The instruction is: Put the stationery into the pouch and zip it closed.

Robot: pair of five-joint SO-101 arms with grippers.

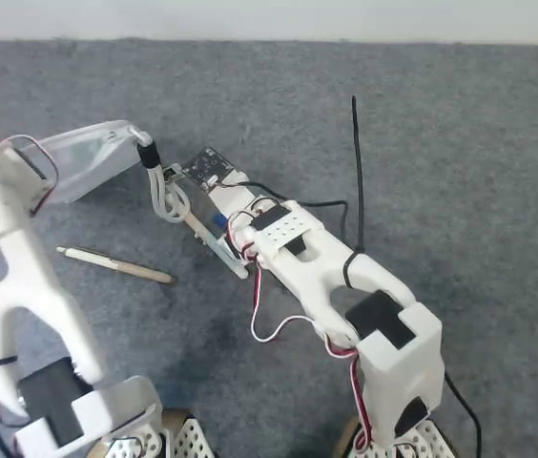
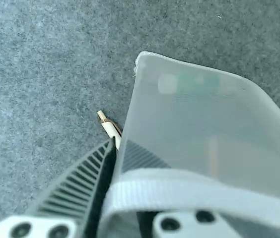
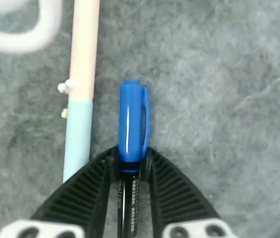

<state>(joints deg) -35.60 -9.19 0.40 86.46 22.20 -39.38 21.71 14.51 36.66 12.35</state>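
Pen: blue-capped plastic pen (image 3: 132,119), centre of grey felt bench (image 1: 441,143), clenched in right gripper (image 3: 130,154) jaws.
Pouch: translucent white zip pouch (image 1: 88,157), far left, pinched by left gripper (image 2: 117,154) jaws.
Advice: lift clear of neighbouring pastel pink-and-blue pen (image 3: 83,74); align with pouch mouth.

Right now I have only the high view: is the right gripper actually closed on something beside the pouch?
Observer: Yes. The right wrist view shows the right gripper shut on a blue-capped pen, gripped just behind the cap.
Operator: And the pale stick next to it?
Observer: That is a pink and light-blue plastic pen, lying on the grey carpet parallel to the blue one and not touching it.
Operator: Is the left gripper on the pouch?
Observer: Yes. The left wrist view shows the left gripper clamped on the edge of the translucent white-edged pouch.
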